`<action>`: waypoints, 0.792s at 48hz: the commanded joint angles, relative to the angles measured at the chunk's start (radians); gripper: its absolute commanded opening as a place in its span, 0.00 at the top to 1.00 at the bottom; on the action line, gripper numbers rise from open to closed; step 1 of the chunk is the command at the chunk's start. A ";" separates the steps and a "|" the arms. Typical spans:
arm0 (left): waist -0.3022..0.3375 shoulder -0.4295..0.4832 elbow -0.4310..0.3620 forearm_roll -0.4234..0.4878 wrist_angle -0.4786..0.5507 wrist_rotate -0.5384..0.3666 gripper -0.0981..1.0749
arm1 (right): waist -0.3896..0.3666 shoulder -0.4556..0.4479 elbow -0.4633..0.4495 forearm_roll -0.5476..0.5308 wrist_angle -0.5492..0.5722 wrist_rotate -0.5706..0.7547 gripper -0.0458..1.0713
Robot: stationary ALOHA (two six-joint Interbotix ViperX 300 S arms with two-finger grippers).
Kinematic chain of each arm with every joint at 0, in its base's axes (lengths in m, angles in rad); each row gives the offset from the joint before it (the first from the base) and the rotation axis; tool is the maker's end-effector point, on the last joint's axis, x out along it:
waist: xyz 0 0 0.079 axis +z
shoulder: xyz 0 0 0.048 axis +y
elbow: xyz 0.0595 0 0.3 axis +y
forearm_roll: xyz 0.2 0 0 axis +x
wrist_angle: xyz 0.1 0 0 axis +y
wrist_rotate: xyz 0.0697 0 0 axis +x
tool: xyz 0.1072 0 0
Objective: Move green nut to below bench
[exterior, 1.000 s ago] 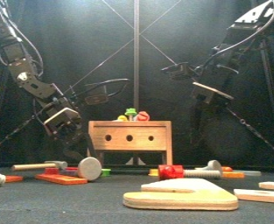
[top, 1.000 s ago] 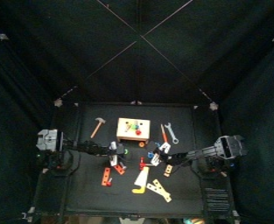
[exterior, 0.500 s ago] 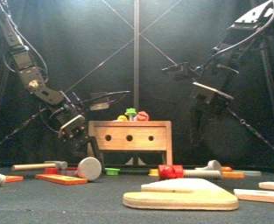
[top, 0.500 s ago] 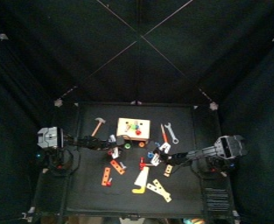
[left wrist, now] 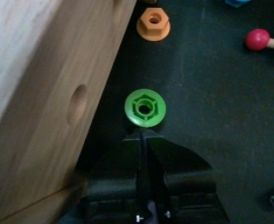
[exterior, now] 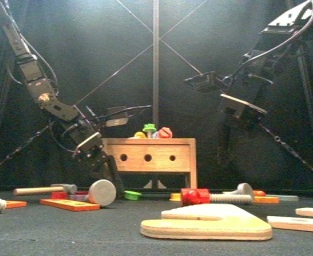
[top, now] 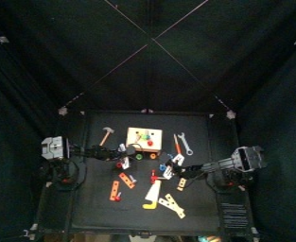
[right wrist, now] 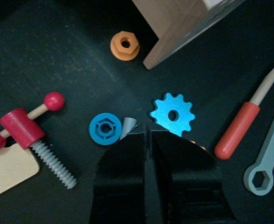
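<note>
The small bright green plastic nut [left wrist: 144,106] is held by the left claw over the black bench [exterior: 65,235], just beside the holed face of the square pale-wood toy workbench [left wrist: 34,79], on the side that faces the bench's front edge. The front view shows it only as a low green sliver, to the right of a round grey piece [exterior: 103,191].

The left claw [left wrist: 140,133] hangs above the bench with its tip at the nut. Its 2 black jaws stand slightly apart and hold the nut at their tips. In the left wrist view the jaws merge into one dark mass, and the gap shows only as a thin seam.

That view cuts off the workbench, leaving just 1 hole and part of its top. An orange nut [left wrist: 153,24] and a red knob [left wrist: 259,38] sit near the picture's edge, and the knob's stem is cropped.

The right claw [right wrist: 145,131] hovers near the bench's middle, over a blue cog [right wrist: 172,111] and a blue ring-shaped nut [right wrist: 105,128]. It is clenched but empty. A red-headed grey bolt [right wrist: 28,131] and a grey spanner [right wrist: 268,149] run out of that picture.

From the top view the coloured studs on the workbench are too small to tell apart.
</note>
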 commanded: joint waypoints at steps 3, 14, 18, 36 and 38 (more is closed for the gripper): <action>-0.003 -0.018 -0.020 0.005 -0.002 0.002 0.53 | -0.003 -0.023 -0.012 -0.002 0.000 0.002 0.77; -0.023 -0.038 -0.017 0.008 0.037 0.000 0.53 | 0.000 -0.023 -0.012 0.006 0.000 0.000 0.77; -0.046 -0.048 -0.020 0.009 0.083 -0.002 0.53 | 0.000 -0.023 -0.014 0.008 0.002 0.000 0.77; -0.081 -0.029 -0.061 0.008 0.100 0.000 0.53 | 0.003 -0.023 -0.015 0.008 0.000 0.002 0.77; -0.078 -0.020 -0.071 0.008 0.086 0.000 0.53 | 0.003 -0.023 -0.015 0.008 0.002 0.002 0.77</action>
